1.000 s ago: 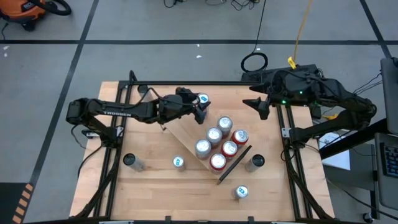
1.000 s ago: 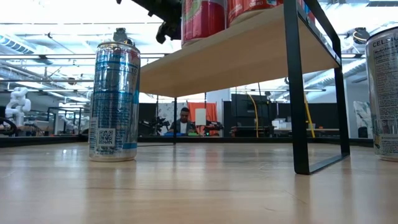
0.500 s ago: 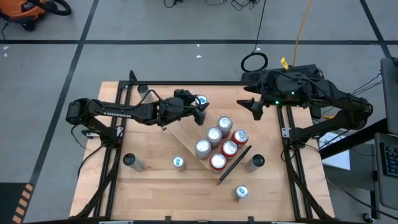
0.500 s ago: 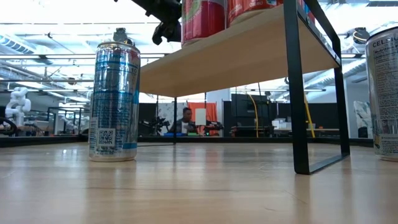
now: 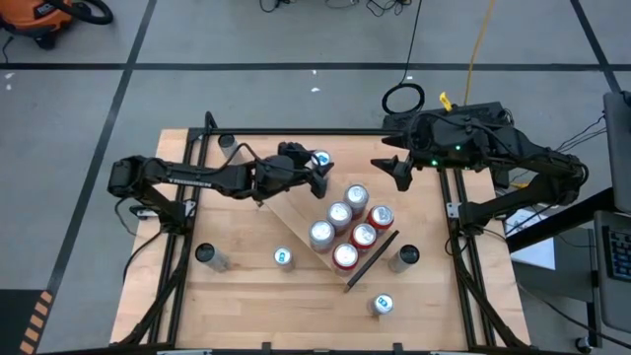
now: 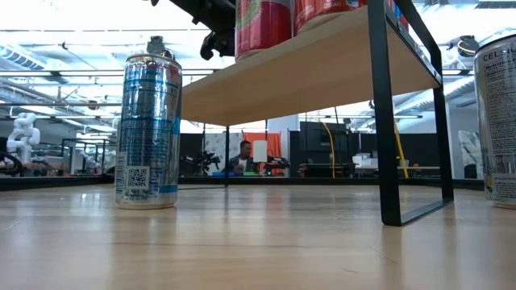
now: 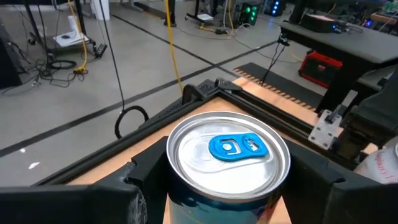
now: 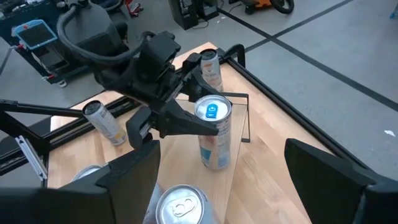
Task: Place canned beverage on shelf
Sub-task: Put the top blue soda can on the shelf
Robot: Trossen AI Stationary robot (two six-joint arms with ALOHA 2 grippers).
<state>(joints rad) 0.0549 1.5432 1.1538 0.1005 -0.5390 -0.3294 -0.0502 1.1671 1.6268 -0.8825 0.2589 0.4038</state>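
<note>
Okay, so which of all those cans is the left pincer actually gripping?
The blue-tabbed can at the shelf's far end, clamped in the left pincer. The other six cans on the shelf stand free.

Two dark arms (image 5: pixel 187 177), white lettering, perhaps a green light on the right.

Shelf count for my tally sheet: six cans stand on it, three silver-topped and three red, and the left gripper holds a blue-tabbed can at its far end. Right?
Right. The high view shows the shelf holding six standing cans, three silver-topped and three red. The left gripper does hold the blue-tabbed can at its far end.
</note>
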